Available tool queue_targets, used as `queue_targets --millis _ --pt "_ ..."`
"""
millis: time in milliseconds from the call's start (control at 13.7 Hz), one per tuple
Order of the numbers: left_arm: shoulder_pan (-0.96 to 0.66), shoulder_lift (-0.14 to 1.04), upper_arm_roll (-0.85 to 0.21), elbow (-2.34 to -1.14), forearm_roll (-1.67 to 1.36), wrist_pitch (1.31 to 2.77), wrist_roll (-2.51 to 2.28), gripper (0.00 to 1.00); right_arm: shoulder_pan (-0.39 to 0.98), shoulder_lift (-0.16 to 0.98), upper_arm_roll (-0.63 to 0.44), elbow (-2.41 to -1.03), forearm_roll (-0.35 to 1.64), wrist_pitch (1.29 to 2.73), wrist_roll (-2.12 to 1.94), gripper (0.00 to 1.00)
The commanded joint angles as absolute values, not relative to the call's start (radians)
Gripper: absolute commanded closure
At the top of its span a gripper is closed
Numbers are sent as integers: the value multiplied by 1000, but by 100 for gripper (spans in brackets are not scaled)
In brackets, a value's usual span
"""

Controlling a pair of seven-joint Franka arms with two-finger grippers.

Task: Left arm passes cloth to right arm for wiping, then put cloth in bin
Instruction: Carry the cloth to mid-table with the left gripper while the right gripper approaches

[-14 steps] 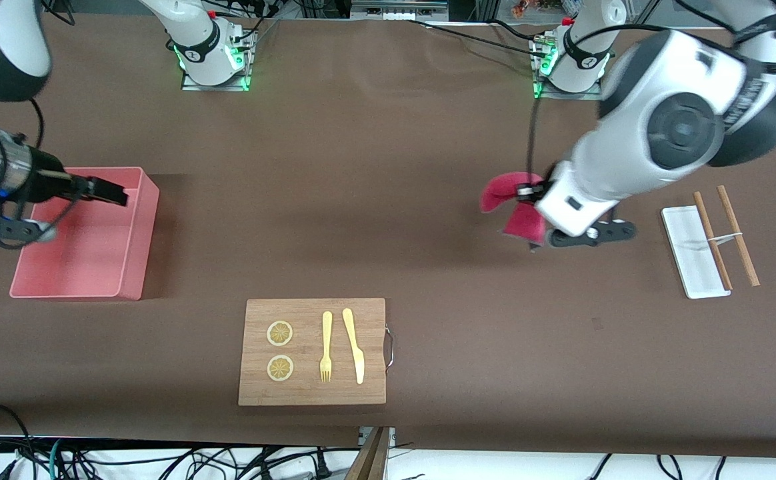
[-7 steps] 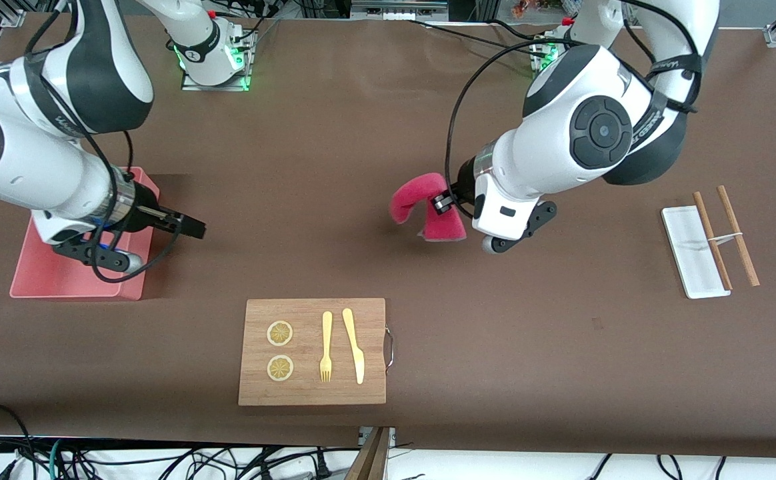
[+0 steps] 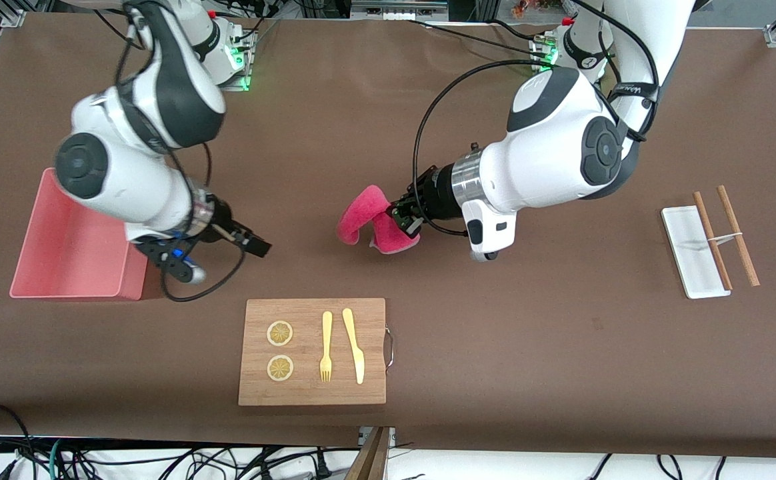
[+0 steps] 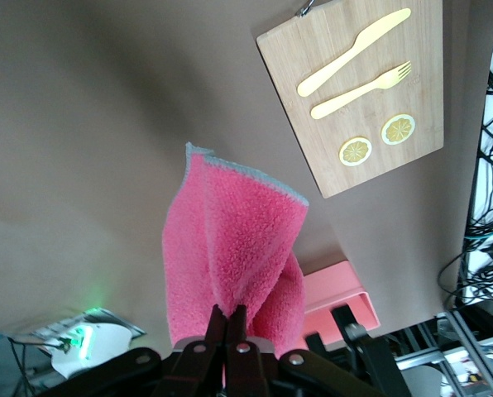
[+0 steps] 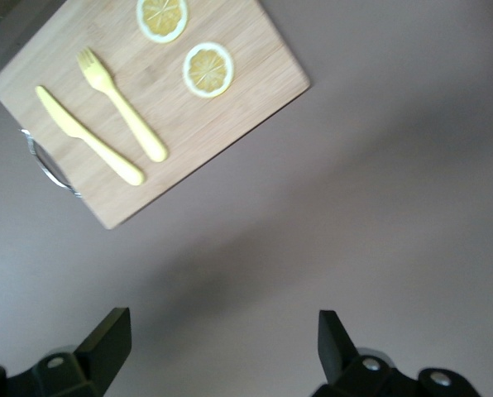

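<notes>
My left gripper (image 3: 403, 220) is shut on the fuzzy magenta-pink cloth (image 3: 369, 220), which hangs folded over the bare middle of the table. The left wrist view shows the cloth (image 4: 230, 248) pinched at one edge between the closed fingers of the left gripper (image 4: 228, 316). My right gripper (image 3: 259, 245) is open and empty, in the air between the bin and the cloth, its fingers pointing nearly straight down at the table. In the right wrist view its fingers (image 5: 106, 339) stand wide apart over bare table. The salmon-pink bin (image 3: 48, 227) stands at the right arm's end of the table, empty.
A wooden board (image 3: 313, 352) with a yellow fork (image 3: 326, 347), a knife (image 3: 353, 345) and two lemon slices (image 3: 280, 333) lies nearer the front camera. A small white tray (image 3: 689, 250) with two wooden sticks (image 3: 725, 235) lies at the left arm's end.
My left gripper has carried the cloth from near the white tray toward the middle of the table. My right gripper has moved from over the bin toward the middle, still open.
</notes>
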State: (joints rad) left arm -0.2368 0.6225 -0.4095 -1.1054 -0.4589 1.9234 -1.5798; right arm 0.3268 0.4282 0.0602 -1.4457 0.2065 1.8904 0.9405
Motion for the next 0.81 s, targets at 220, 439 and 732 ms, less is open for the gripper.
queue_targets --millis 220,439,732 --pt "-241 643 -403 -1063 -485 1925 -1600 100 344 440 52 -1447 368 1983 1050 0" --pt "-241 643 -403 -1063 -485 1924 -1600 100 376 460 52 -1447 400 2042 1129 0" --pt "-239 643 -403 -1063 -485 1924 -1601 100 434 497 52 -1447 402 2140 1242 0"
